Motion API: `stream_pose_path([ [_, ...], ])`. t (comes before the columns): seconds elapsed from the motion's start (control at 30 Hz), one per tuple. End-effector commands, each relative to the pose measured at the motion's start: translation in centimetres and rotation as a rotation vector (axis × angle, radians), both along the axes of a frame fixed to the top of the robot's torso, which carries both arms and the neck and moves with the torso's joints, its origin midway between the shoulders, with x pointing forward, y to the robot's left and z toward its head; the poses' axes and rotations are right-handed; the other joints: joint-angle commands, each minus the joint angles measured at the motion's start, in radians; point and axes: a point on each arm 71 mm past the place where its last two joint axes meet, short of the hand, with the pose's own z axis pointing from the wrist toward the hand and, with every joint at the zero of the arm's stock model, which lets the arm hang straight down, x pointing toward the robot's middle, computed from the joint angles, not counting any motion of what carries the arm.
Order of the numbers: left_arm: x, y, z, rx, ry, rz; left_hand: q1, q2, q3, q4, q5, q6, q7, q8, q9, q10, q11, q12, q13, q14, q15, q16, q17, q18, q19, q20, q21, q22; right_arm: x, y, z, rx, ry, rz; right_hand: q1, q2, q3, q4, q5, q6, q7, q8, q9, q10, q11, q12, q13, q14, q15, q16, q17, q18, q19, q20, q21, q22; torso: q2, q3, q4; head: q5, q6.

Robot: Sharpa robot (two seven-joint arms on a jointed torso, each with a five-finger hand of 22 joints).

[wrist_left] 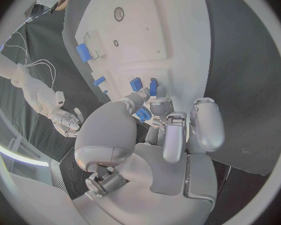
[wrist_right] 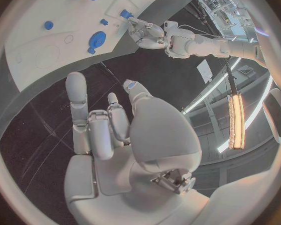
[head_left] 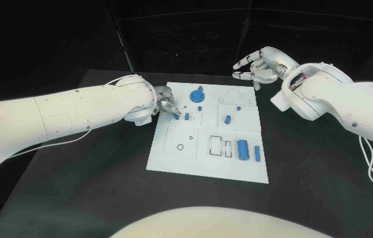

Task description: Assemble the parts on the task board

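Blue small part (wrist_left: pixel 142 115) is pinched in the left hand (head_left: pixel 165 103) over the task board (head_left: pixel 175 157); right hand (head_left: pixel 258 68) hovers beyond the board, fingers spread, holding nothing.

Task board (head_left: pixel 209 157): smooth matt white plate, plastic-looking | parts (head_left: pixel 244 149): smooth blue plastic, slight sheen | table (head_left: pixel 93 195): matt black surface | left hand (head_left: pixel 165 104), right hand (head_left: pixel 256 68): silver metallic, satin gloss | arm shells (head_left: pixel 70 111): glossy white plastic

White arms (head_left: pixel 77 109), silver hands (head_left: pixel 260 68).
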Motion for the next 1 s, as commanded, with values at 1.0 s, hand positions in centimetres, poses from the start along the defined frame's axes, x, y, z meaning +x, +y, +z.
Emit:
stream_pose_path([
  [1.0, -0.16, -0.36, -0.65, 0.04, 0.053, -0.039, -0.015, -0.008, 0.144, -0.113, 0.006, 0.001, -0.012, 0.024, 0.005, 0.034, -0.022, 0.007, 0.0, 0.104, -0.009, 0.003, 0.263, 0.0, 0.008, 0.0, 0.003, 0.002, 0.02, 0.08, 0.07, -0.001, -0.003, 0.009, 0.013, 0.001, 0.01, 0.001, 0.005, -0.005, 0.002, 0.007, -0.001, -0.002, -0.003, -0.001, 0.0, 0.061, -0.004, -0.006, 0.053, 0.012, 0.0, -0.003, -0.004, -0.002, 0.0, 0.0008, -0.001, -0.002, -0.007],
])
